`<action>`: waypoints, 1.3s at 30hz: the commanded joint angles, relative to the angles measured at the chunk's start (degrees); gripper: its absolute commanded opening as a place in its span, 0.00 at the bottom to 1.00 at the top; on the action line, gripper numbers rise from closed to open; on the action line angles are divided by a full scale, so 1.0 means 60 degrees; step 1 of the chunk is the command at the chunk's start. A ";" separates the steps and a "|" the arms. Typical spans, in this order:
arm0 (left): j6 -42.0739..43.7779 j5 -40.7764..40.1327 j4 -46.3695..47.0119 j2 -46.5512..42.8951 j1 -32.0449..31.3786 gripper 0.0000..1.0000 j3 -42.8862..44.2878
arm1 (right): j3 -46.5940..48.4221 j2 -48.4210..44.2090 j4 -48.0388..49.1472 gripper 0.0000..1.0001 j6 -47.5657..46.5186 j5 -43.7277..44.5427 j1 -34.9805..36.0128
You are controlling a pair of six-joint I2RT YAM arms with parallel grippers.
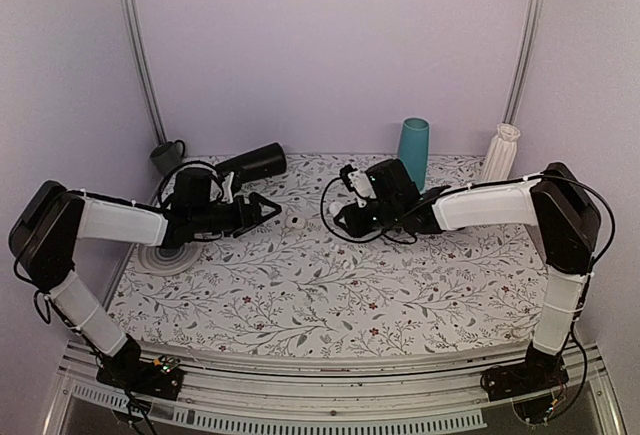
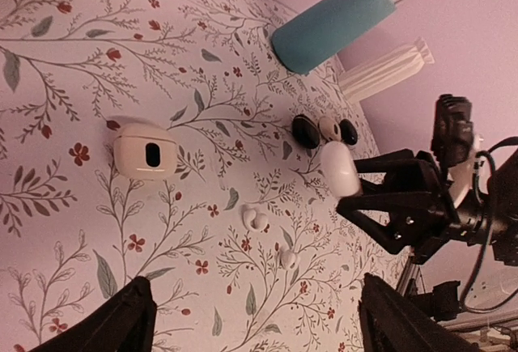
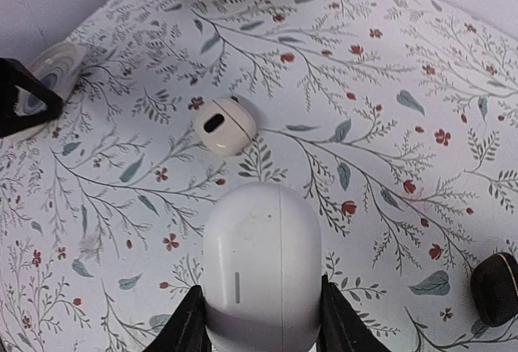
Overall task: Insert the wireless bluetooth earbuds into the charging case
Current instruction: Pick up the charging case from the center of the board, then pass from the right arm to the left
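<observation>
My right gripper (image 3: 261, 313) is shut on the glossy white charging case (image 3: 261, 267), pinching its near end; the lid looks closed. In the left wrist view the case (image 2: 340, 167) sticks out of the right gripper's black fingers (image 2: 405, 206). Two small white earbuds (image 2: 256, 218) (image 2: 289, 260) lie on the floral cloth between the two grippers. My left gripper (image 2: 259, 320) is open and empty, a little short of the earbuds. A smaller white round piece with a dark centre (image 3: 224, 125) lies just beyond the case; it also shows in the top view (image 1: 296, 222).
Two black lumps (image 2: 305, 131) (image 2: 349, 131) flank a small white piece (image 2: 328, 128) near the case. At the back stand a teal cylinder (image 1: 413, 153), a white ribbed vase (image 1: 500, 153), a black cylinder on its side (image 1: 252, 165) and a grey mug (image 1: 167, 157). A round coaster (image 1: 160, 255) lies left.
</observation>
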 commanded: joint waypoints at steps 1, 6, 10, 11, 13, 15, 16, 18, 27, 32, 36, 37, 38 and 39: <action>-0.0762 0.0704 0.0817 0.0477 -0.0169 0.87 0.0315 | -0.1107 -0.1173 0.1962 0.23 -0.0534 -0.0954 0.0217; -0.1105 0.1189 0.1241 0.0840 -0.0550 0.87 0.0607 | -0.1914 -0.1915 0.2519 0.23 -0.0986 -0.0996 0.0664; -0.1233 0.1707 0.1555 0.0973 -0.0864 0.86 0.0854 | -0.2239 -0.2384 0.2847 0.23 -0.1316 -0.0737 0.1027; -0.1224 0.1832 0.1571 0.1002 -0.0924 0.85 0.0913 | -0.2274 -0.2480 0.2897 0.23 -0.1388 -0.0640 0.1100; -0.1191 0.2001 0.1561 0.1015 -0.1005 0.84 0.1025 | -0.2323 -0.2661 0.2982 0.23 -0.1466 -0.0479 0.1211; -0.1153 0.2225 0.1601 0.1019 -0.1072 0.81 0.1106 | -0.2318 -0.2796 0.3020 0.23 -0.1480 -0.0125 0.1338; -0.1126 0.2359 0.1632 0.1032 -0.1094 0.80 0.1150 | -0.2315 -0.2845 0.3025 0.23 -0.1742 0.0057 0.1386; -0.1086 0.2625 0.1786 0.1038 -0.1147 0.75 0.1204 | -0.2315 -0.2889 0.3044 0.23 -0.2006 0.0429 0.1485; -0.0774 0.3500 0.2711 0.0693 -0.1236 0.65 0.1238 | -0.2264 -0.3164 0.3073 0.22 -0.2820 0.1307 0.1759; -0.0605 0.4002 0.2860 0.0651 -0.1240 0.65 0.1369 | -0.2285 -0.3417 0.3070 0.22 -0.3297 0.1861 0.1955; -0.0477 0.4188 0.3081 0.0500 -0.1246 0.65 0.1388 | -0.2200 -0.3592 0.2860 0.22 -0.3558 0.1730 0.2012; -0.0397 0.4171 0.3154 0.0401 -0.1252 0.66 0.1354 | -0.2150 -0.3662 0.2725 0.22 -0.3505 0.1471 0.1996; -0.0305 0.4160 0.3227 0.0270 -0.1247 0.67 0.1311 | -0.2043 -0.3700 0.2507 0.22 -0.3451 0.1122 0.1997; -0.0172 0.4192 0.3300 0.0122 -0.1254 0.69 0.1267 | -0.1911 -0.3742 0.2271 0.22 -0.3375 0.0609 0.1985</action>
